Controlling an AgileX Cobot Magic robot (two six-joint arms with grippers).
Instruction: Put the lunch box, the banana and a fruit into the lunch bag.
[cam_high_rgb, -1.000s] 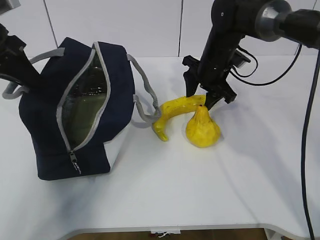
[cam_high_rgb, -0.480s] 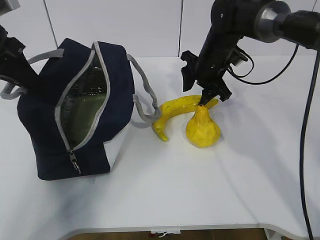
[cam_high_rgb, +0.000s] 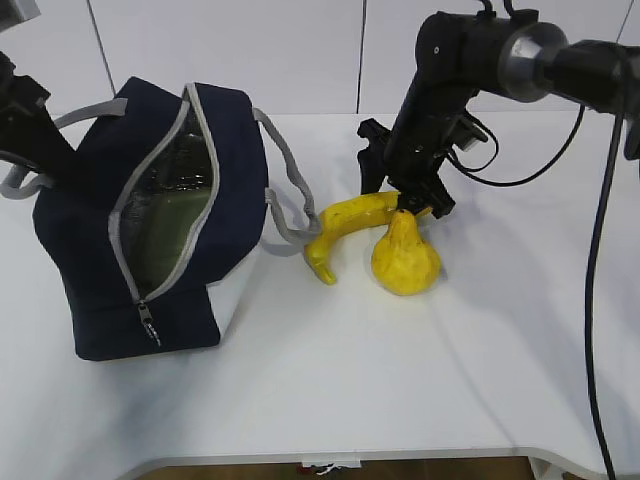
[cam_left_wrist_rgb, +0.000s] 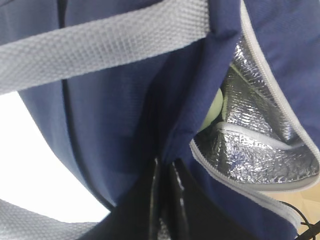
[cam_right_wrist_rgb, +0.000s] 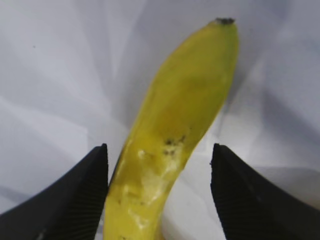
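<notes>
- The lunch bag (cam_high_rgb: 150, 220) stood on the white worktop (cam_high_rgb: 400, 380) near its left edge, with the zipper open and the silver lining showing inside.
- A pale green thing, probably the lunch box (cam_left_wrist_rgb: 214, 109), was seen inside the bag in the left wrist view, between the navy fabric and the lining.
- The left end effector (cam_left_wrist_rgb: 165, 200) was clenched on the navy fabric of the bag at the left side of it, just below 1 of the 2 grey handles (cam_left_wrist_rgb: 100, 42).
- The banana (cam_high_rgb: 350, 228) lay on the worktop near the middle, a little toward the far edge, just beside the bag's other handle.
- The fruit (cam_high_rgb: 404, 255) stood upright beside the banana, toward the right edge, and its neck touched the banana's far end or was very close to it.
- The right end effector (cam_high_rgb: 402, 197) was released, with the 2 jaws wide apart, over the far end of the banana.
- In the right wrist view the banana (cam_right_wrist_rgb: 170, 140) lay between the 2 black fingers (cam_right_wrist_rgb: 75, 195); the left finger was very near the skin, and the right one stood apart from it.
</notes>
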